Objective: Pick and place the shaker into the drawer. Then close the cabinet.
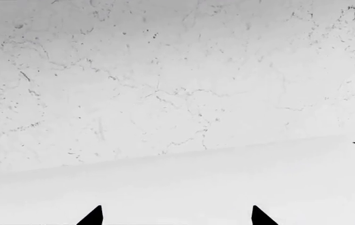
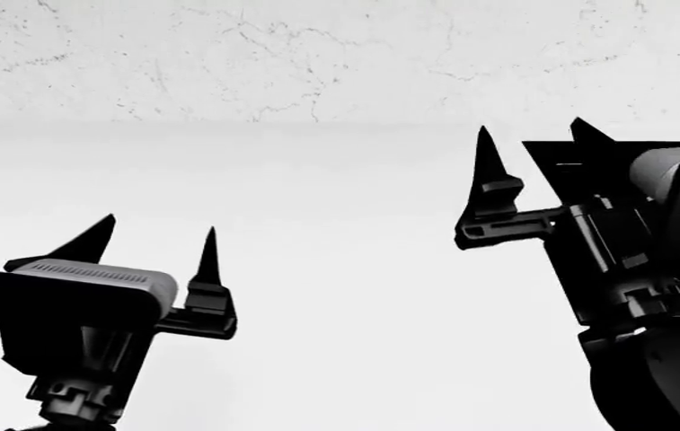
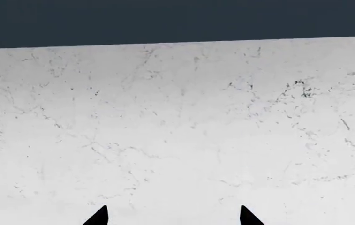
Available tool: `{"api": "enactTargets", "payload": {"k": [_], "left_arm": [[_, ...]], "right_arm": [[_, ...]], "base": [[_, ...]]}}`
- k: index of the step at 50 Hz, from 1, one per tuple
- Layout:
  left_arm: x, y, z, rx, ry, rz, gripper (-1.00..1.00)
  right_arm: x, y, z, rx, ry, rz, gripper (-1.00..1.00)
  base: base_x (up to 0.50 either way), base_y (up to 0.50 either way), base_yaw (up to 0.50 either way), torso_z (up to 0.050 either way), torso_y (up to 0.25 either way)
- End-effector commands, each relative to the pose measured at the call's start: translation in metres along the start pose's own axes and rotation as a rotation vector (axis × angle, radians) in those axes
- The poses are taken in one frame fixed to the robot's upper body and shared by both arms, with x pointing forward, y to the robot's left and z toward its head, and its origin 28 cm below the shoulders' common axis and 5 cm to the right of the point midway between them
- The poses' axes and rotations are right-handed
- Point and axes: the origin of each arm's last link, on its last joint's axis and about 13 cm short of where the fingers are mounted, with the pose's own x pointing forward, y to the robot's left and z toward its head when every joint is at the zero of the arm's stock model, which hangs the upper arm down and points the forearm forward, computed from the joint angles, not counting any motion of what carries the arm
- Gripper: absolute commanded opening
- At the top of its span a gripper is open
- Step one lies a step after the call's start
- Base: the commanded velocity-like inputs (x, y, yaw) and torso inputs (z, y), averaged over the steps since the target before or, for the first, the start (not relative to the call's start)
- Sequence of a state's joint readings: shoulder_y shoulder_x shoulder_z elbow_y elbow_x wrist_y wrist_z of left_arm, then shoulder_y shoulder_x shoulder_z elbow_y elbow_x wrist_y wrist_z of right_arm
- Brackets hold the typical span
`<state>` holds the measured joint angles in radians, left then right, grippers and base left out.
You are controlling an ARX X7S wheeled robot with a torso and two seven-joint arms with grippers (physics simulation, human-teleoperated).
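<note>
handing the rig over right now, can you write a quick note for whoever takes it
Left gripper: open, empty, raised over the white counter.
Right gripper: open, empty, held higher, facing the marbled wall.
Shaker and drawer: in none of the three views, so their places cannot be told.
Done: nothing that shows; no pick is evident.
Left: find the shaker, pick it, put it in the drawer, then close the cabinet. Likely the head must look around first.

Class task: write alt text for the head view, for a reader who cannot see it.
Two black grippers, left gripper and right gripper, both open and empty, point up over a plain white counter. Behind it rises a white marbled wall. No shaker or drawer shows.
</note>
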<state>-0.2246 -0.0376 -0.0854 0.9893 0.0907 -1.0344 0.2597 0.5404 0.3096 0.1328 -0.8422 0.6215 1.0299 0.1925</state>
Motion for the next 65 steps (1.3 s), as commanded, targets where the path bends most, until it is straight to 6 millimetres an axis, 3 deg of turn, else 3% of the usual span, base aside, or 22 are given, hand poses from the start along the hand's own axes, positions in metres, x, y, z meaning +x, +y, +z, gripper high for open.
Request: {"api": "enactTargets", "payload": {"k": [1, 65], "left_arm": [[0.0019, -0.0026, -0.0026, -0.003, 0.006, -0.018, 1.0], [0.0, -0.008, -0.0089, -0.056, 0.02, -0.045, 1.0]], "right_arm": [[-0.0079, 0.0026, -0.0139, 0.011, 0.066, 0.01, 1.0], [-0.0148, 0.0062, -0.014, 0.07, 0.108, 0.041, 1.0]], "base": [[0.0, 0.0, 0.0, 0.0, 0.0], [0.0, -0.49, 0.0, 0.0, 0.0]]}}
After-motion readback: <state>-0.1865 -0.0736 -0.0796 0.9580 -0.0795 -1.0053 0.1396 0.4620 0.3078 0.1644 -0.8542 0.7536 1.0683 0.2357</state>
